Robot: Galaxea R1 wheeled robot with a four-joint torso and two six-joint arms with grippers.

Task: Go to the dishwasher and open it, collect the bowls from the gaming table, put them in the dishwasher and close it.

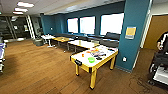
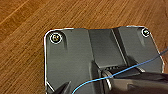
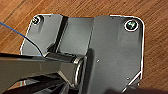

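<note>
The gaming table [image 1: 86,64], white-topped with a yellow edge and yellow legs, stands ahead and slightly right in the head view, next to a teal pillar [image 1: 132,35]. A light green bowl [image 1: 91,59] sits on its near end. Farther back on the top lies an orange shape [image 1: 88,52], too blurred to tell whether it is a bowl, among other small coloured items. A small orange object [image 1: 82,55] stands near the table's left edge. The dishwasher is out of view. Both wrist views look down past the robot's dark plate onto wooden floor [image 2: 22,22].
Open wooden floor [image 1: 37,67] stretches between me and the table. Wooden-topped and white tables [image 1: 82,43] line the window wall behind it. A person [image 1: 162,41] stands with a cart at the far right. Another table's edge [image 1: 2,53] shows at far left.
</note>
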